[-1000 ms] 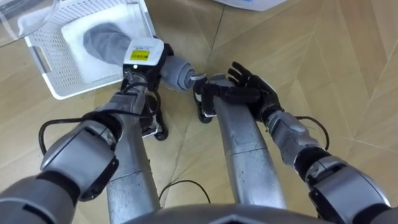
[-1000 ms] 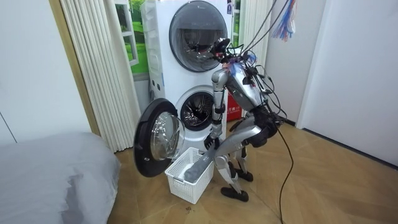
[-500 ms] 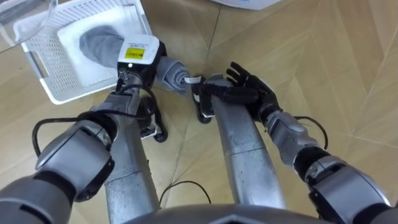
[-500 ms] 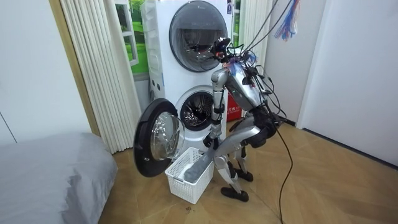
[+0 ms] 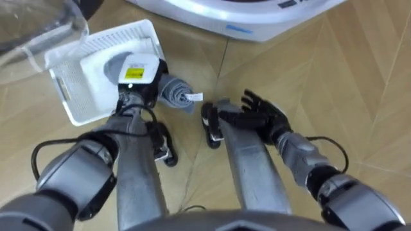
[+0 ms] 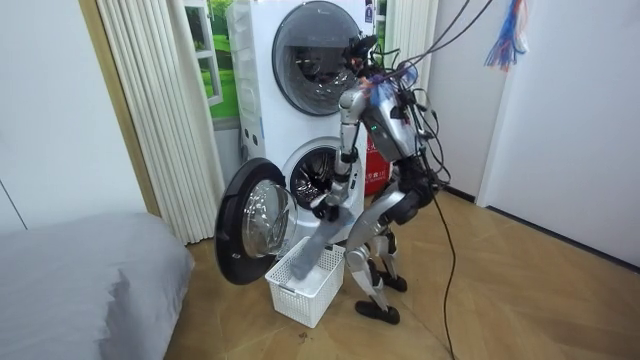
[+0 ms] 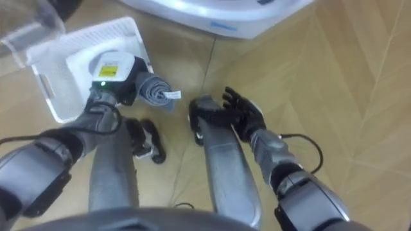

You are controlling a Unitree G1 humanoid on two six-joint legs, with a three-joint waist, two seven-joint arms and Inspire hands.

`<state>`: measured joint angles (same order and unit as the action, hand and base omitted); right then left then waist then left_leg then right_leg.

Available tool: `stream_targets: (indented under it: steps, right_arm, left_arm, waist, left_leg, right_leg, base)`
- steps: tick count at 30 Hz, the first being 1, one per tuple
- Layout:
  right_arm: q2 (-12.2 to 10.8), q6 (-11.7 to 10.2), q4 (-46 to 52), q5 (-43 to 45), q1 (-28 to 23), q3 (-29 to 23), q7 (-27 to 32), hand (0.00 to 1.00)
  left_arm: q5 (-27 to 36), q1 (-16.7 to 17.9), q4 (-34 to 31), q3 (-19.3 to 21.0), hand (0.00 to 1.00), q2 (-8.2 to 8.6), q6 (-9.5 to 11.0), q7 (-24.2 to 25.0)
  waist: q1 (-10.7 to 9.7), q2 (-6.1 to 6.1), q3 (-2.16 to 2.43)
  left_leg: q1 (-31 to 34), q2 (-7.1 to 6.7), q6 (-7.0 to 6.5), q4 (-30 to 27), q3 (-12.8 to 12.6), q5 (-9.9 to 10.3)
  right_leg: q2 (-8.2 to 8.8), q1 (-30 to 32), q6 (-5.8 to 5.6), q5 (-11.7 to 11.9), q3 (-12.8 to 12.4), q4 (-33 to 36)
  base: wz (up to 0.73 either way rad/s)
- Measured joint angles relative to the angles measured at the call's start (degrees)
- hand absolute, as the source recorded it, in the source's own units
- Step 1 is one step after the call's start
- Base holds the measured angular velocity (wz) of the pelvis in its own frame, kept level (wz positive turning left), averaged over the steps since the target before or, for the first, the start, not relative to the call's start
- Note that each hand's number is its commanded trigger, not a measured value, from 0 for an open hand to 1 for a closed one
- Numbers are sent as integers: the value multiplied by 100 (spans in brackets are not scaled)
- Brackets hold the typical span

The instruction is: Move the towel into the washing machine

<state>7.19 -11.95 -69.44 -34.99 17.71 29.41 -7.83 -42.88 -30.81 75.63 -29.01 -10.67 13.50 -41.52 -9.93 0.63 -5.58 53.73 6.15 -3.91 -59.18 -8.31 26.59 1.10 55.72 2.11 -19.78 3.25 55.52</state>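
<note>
Stacked white washer-dryer tower w/ round glass doors fills the back. Robot stands half-bent right in front of the lower drum opening. Lower round door, dark rim & glass, is swung wide open toward room view's left. White perforated plastic laundry basket sits on wood floor just below that door, beside robot's feet.

Long grey rolled towel is partly out of the basket: upper end clamped in left hand, fingers curled round it, lower end trailing down into the basket. Small white label sticks out of the towel's rolled end. Right hand is idle, fingers spread & holding nothing, by right knee.

Step, prob.: lift-out stage, transfer to drum not yet begun. Next move needs the left arm high enough that the trailing end clears the basket rim. It then swings toward the drum opening, btwn open door & machine front, & pushes the towel deep before release, else the tail may hang over the door seal. Right hand could help stuff the tail in.
</note>
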Motion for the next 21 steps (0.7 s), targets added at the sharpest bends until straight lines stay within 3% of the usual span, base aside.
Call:
stream_targets:
  steps: [3,5,10,13,15,17,21]
  right_arm:
    - [53,-1,5,458,-54,-33,188,0]
    - [85,0,-9,753,-46,-42,265,0]
    - [100,8,-3,1032,87,-115,278,0]
    - [187,20,27,1280,125,-331,209,0]
    - [260,69,72,1395,147,-368,179,0]
    - [249,123,64,1405,149,-369,161,0]
    - [199,170,69,1522,216,-381,132,0]
  left_arm:
    - [329,87,-432,100,100,-185,150,-215]
    - [598,134,-631,150,100,-210,278,-280]
    - [1651,356,-1283,188,100,-94,431,-111]
    - [2398,566,-1879,210,100,-83,438,315]
    - [3219,834,-2481,202,100,-41,438,699]
    - [3846,977,-2714,172,100,46,438,1044]
    - [5364,1151,-2827,-54,100,116,436,2152]
  waist:
    - [180,-23,8]
    - [306,-48,13]
    - [411,-61,17]
    - [556,-96,30]
    - [716,-136,59]
    - [787,-146,101]
    - [872,-136,119]
  left_leg:
    - [-350,-93,21,413,-34,-120]
    - [-504,-96,40,534,-28,-139]
    - [-746,-180,96,742,79,-204]
    - [-947,-195,92,959,75,-293]
    - [-1035,-217,81,1072,62,-359]
    - [-1102,-287,88,1121,97,-396]
    - [-1238,-418,74,1351,111,-586]
  right_leg:
    - [92,-319,-5,32,43,-288]
    - [122,-466,8,43,127,-394]
    - [300,-723,32,57,415,-460]
    - [302,-976,68,78,470,-704]
    - [309,-1068,68,124,470,-803]
    - [365,-1112,68,124,483,-792]
    - [490,-1247,91,138,528,-910]
  base:
    - [10]
    - [7]
    - [16]
    - [7]
    - [0]
    - [15]
    - [17]
